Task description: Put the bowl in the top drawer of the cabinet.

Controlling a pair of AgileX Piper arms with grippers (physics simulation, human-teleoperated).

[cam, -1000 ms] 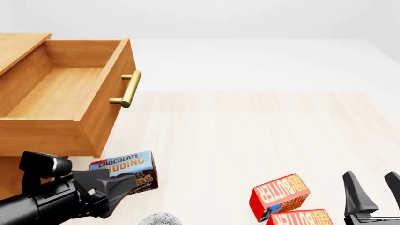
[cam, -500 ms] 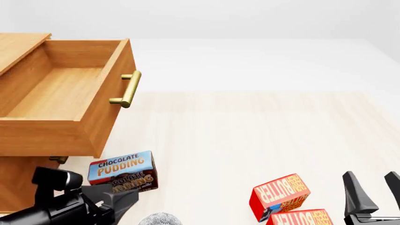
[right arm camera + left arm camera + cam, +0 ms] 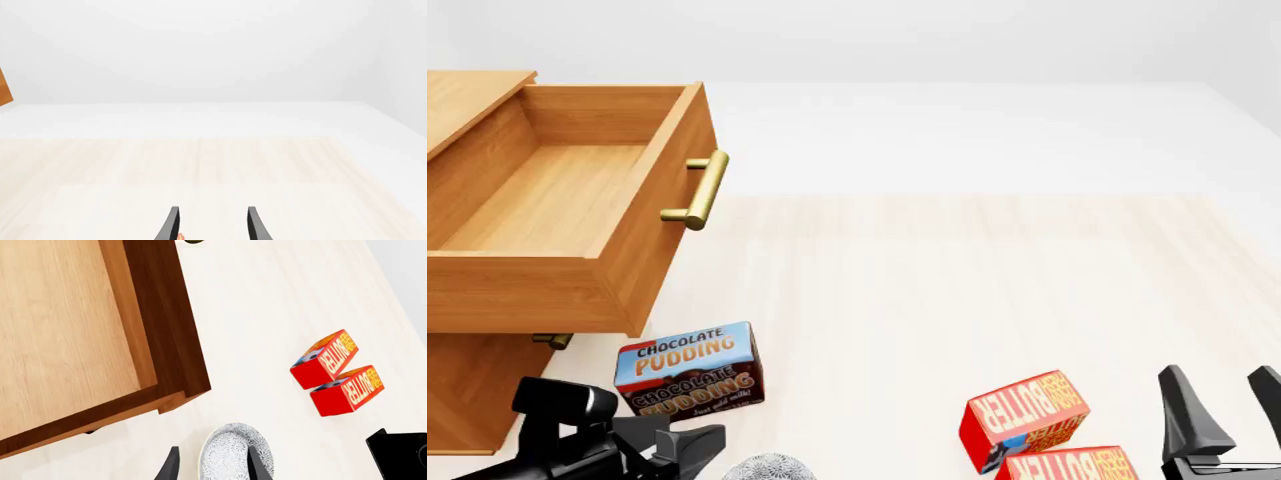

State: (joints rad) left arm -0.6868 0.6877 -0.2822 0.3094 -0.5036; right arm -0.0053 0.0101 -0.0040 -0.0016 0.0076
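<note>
1. At the far left I see the cabinet point(image 3: 467, 390), light-brown wood, with the top drawer point(image 3: 561, 200) pulled fully out toward the right; the drawer's brass bar handle point(image 3: 698, 190) sits on its right-facing front, and a second brass handle point(image 3: 551, 340) peeks out just under the drawer's near edge.
2. Below that, at the near left edge, my left tool point(image 3: 701, 445) comes in low (black, its body half out of the front view). In the left wrist view the tool point(image 3: 212, 465) is spread, its two fingers standing on either side of the bowl point(image 3: 233, 455), one finger over the bowl's far rim; I cannot tell whether either finger touches it.
3. The bowl point(image 3: 770, 468) sits on the desk point(image 3: 961, 280) at the very near edge, just right of the left tool's tip and near the pudding box; only its patterned top shows in the front view. It is outside the drawer.
4. The chocolate pudding box point(image 3: 690, 368) stands just right of the cabinet, below the drawer's near corner.
5. Further right, two red butter boxes point(image 3: 1028, 412) lie touching each other, one nearer than the other.
6. At the near right my right tool point(image 3: 1234, 410) is spread with nothing between its fingers, pointing out over bare desk (the right wrist view confirms it).
</note>
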